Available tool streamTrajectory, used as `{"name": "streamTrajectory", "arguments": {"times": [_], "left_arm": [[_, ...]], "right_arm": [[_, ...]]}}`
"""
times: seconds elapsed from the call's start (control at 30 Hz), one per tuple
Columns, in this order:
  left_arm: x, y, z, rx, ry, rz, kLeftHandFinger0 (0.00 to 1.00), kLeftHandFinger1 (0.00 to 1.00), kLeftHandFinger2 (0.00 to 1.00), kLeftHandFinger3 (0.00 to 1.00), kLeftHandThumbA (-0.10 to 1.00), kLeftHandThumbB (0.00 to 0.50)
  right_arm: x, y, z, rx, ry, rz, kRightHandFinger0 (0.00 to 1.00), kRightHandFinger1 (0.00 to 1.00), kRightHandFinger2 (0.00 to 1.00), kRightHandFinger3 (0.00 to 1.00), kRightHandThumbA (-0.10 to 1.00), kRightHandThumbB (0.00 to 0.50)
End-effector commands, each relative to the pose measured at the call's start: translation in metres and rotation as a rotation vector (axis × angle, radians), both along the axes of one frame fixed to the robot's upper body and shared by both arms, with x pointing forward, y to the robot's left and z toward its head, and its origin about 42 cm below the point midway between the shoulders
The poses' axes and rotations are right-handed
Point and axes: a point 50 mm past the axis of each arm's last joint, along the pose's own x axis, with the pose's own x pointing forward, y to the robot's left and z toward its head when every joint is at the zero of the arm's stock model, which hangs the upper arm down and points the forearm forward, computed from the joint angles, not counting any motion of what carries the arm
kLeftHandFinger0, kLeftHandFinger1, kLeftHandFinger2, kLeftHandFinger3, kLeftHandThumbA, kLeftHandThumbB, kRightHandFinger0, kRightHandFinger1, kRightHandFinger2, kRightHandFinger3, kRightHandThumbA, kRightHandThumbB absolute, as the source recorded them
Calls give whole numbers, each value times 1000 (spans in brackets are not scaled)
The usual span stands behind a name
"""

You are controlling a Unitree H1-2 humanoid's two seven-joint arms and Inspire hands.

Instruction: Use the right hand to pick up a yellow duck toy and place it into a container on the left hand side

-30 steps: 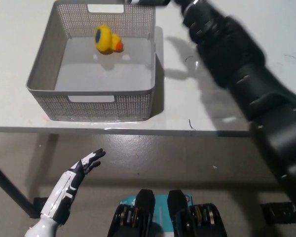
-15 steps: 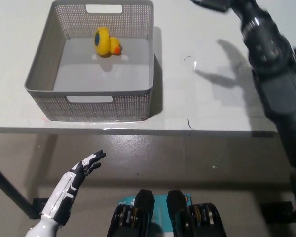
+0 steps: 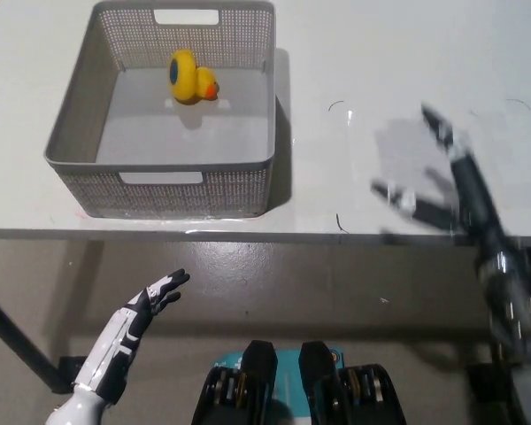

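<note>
Since the earlier frames, the black right hand (image 3: 442,177) has drawn back from above the far edge of the basket, across the table, to its right part; the duck, the basket and the left hand lie as they did.

From the head camera, the right hand shows blurred over the white table (image 3: 372,71), well apart from the basket. Its fingers (image 3: 438,124) are spread and hold nothing, so the hand is released.

On the left part of the table stands the grey mesh basket (image 3: 164,186), with cut-out handles in its near and far walls. Inside it, towards the far wall, lies the yellow duck toy (image 3: 190,76), its orange beak pointing to the picture's right. Nothing touches the duck.

At the lower left, below the table edge and over the floor, rests the white left hand (image 3: 146,305). Its fingers are stretched out and slightly apart, and it grasps nothing.
</note>
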Motion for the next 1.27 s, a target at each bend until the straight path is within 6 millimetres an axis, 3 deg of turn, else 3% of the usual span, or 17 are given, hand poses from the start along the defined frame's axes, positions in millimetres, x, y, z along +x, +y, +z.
{"name": "streamTrajectory", "arguments": {"times": [0.0,0.1,0.17,0.4,0.87,1.03,1.23], "left_arm": [[11,15,28,-25,-111,14,1000,1000,1000,1000,1000,216],[9,17,27,-9,-117,15,1000,1000,1000,1000,1000,193],[10,18,27,-9,-116,17,1000,1000,1000,1000,1000,205],[12,20,25,-23,-99,25,1000,1000,1000,1000,1000,237],[9,24,15,-27,-76,51,1000,1000,1000,1000,1000,226],[10,25,13,-7,-74,62,1000,1000,1000,1000,1000,255],[12,23,15,-22,-77,50,1000,1000,1000,1000,1000,228]], "right_arm": [[-93,40,23,173,-276,245,1000,1000,1000,1000,1000,376],[-93,46,-17,227,-160,248,1000,1000,1000,1000,1000,358],[-92,48,-33,227,-138,243,1000,1000,1000,1000,1000,346],[-88,50,-57,246,-119,229,1000,1000,1000,1000,1000,328],[-77,42,-64,287,-88,197,1000,1000,1000,1000,1000,312],[-73,41,-62,296,-94,197,1000,1000,1000,1000,1000,311],[-70,40,-59,297,-102,196,1000,1000,1000,1000,1000,311]]}}
